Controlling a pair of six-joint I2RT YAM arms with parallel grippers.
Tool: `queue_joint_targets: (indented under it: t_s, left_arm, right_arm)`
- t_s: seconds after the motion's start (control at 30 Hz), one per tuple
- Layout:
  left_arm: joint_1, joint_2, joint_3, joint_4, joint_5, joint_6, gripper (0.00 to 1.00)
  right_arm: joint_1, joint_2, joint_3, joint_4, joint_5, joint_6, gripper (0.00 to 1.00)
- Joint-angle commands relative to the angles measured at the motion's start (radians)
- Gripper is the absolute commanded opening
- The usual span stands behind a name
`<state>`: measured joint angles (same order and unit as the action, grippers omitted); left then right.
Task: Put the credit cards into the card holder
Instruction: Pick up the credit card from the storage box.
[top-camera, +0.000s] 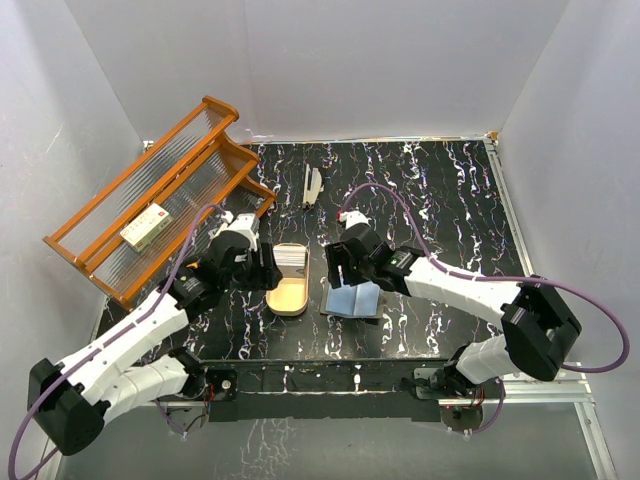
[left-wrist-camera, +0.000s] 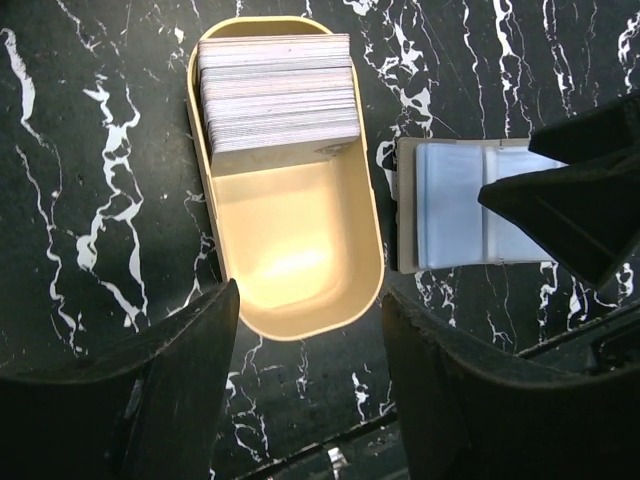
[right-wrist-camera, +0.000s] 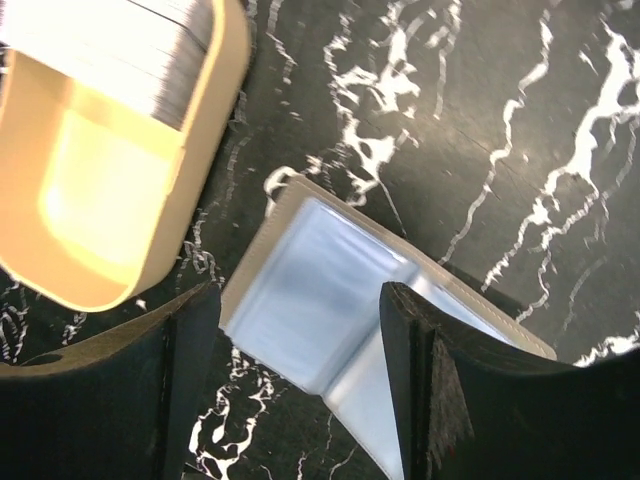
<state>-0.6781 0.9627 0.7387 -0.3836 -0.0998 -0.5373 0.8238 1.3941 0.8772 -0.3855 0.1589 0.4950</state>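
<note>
By my reading no card has gone in yet. The credit cards (left-wrist-camera: 278, 92) sit as a full stack at the far end of the tan tray (left-wrist-camera: 372, 240). Just to its right the card holder (left-wrist-camera: 455, 205) lies open on the marbled table (top-camera: 450, 200), its bluish sleeves looking empty. All the picking and sliding is left to do. My left gripper (left-wrist-camera: 310, 330) hangs above the tray's empty near end, fingers spread wide, gripping nothing. My right gripper (right-wrist-camera: 300, 330) hovers over the card holder, jaws likewise parted either side of the sleeves, clasping nothing. Whether a finger rests on the holder I cannot tell.
</note>
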Motion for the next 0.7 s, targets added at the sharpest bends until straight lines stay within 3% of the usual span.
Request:
queue_joint_targets:
  t_s: [0.0, 0.37, 0.5, 0.67]
  left_arm:
    - [-0.002, -0.093, 0.001, -0.094, -0.047, -0.06, 0.58]
    - [-0.003, -0.374, 0.041, -0.271, -0.266, -0.025, 0.61]
    - [-0.003, -0.476, 0.07, -0.334, -0.354, 0.0, 0.64]
    - [-0.003, -0.622, 0.019, -0.288, -0.375, 0.051, 0.67]
  right_arm:
    - [0.0, -0.014, 0.075, 0.131, -0.089, -0.174, 0.62]
    - [0.029, -0.028, 0.066, 0.445, -0.166, -0.616, 0.57]
    - [0.043, 0.037, 0.125, 0.451, -0.184, -0.703, 0.61]
    - [0.092, 0.138, 0.185, 0.457, -0.169, -0.8, 0.62]
